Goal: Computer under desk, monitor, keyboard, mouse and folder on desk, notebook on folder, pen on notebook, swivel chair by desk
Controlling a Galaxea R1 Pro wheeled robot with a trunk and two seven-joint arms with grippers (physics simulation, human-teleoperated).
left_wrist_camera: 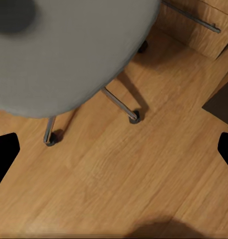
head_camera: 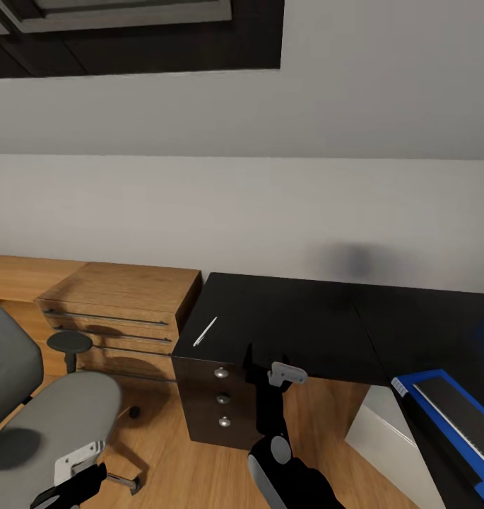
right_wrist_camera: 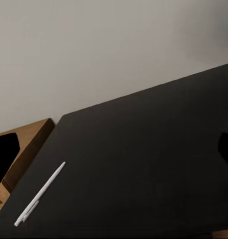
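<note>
Right now, from my head camera, the pen (head_camera: 205, 331) lies flat on the desk (head_camera: 305, 332), near the corner above the black drawer unit (head_camera: 220, 403). I judge it very light, stiff and smooth, so it will likely roll or skid if nudged; it sits so low on the glossy top that my fingers must close across the middle of its shaft, square to its length. My right gripper (head_camera: 287, 373) hovers at the desk's front edge, near the pen but apart from it; from this angle I cannot tell how wide its jaws stand. At the right, the folder (head_camera: 439, 417) rests on the desk with a dark flat thing lying on it, probably the notebook. The wooden drawer chest (head_camera: 121, 311) stands just beside the desk, and the swivel chair (head_camera: 51, 417) is at my left, with my left gripper (head_camera: 75, 470) low in front of its seat.

From my left wrist camera, I look down on the chair's grey seat (left_wrist_camera: 59, 55), its chrome legs and castors, and bare wooden floor (left_wrist_camera: 133, 179). Dark fingertips sit at both edges, well apart: that gripper is spread and holds nothing.

From my right wrist camera, the pen (right_wrist_camera: 40, 194) lies on bare black top, nothing blocking it. My fingertips (right_wrist_camera: 5, 149) frame the picture wide apart and empty.
</note>
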